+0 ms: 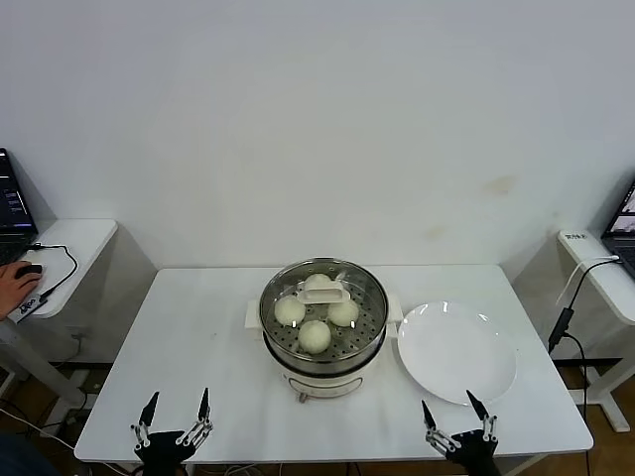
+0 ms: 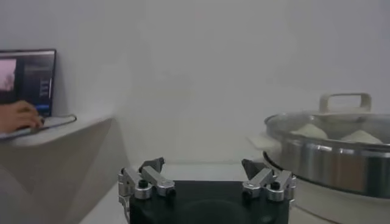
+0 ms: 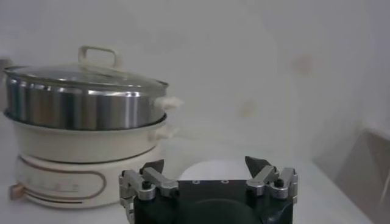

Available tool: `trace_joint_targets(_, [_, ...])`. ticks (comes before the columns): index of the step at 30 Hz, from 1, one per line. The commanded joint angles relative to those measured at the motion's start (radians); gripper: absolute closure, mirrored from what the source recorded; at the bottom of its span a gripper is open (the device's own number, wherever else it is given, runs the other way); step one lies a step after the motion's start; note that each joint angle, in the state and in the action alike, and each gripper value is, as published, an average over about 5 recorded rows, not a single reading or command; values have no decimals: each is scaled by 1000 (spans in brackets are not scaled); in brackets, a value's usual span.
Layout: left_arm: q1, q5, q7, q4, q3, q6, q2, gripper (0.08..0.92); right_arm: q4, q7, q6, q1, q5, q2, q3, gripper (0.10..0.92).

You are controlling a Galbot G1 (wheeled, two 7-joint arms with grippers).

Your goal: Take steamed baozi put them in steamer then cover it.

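The steamer (image 1: pixel 322 365) stands at the middle of the white table, a steel pot on a cream base. Its glass cover (image 1: pixel 322 291) with a white handle sits on top. Through the glass I see several off-white baozi (image 1: pixel 315 335) on the perforated tray. The steamer also shows in the left wrist view (image 2: pixel 332 164) and in the right wrist view (image 3: pixel 85 109), covered. My left gripper (image 1: pixel 177 404) is open and empty at the table's front left edge. My right gripper (image 1: pixel 448 409) is open and empty at the front right edge, near the plate.
A large empty white plate (image 1: pixel 456 352) lies right of the steamer. Side desks with laptops stand at far left (image 1: pixel 60 243) and far right (image 1: pixel 605 268); a person's hand (image 1: pixel 15 283) rests on the left desk. Cables hang by the right desk.
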Motion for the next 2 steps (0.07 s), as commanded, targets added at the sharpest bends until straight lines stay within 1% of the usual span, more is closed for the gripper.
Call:
trace_joint_targets(1, [36, -38, 10, -10, 2, 22, -10, 177, 48, 29, -78, -46, 41, -17, -41, 203])
trace_joint_targets(2, [37, -37, 11, -11, 3, 22, -10, 177, 48, 29, -79, -46, 39, -16, -42, 203])
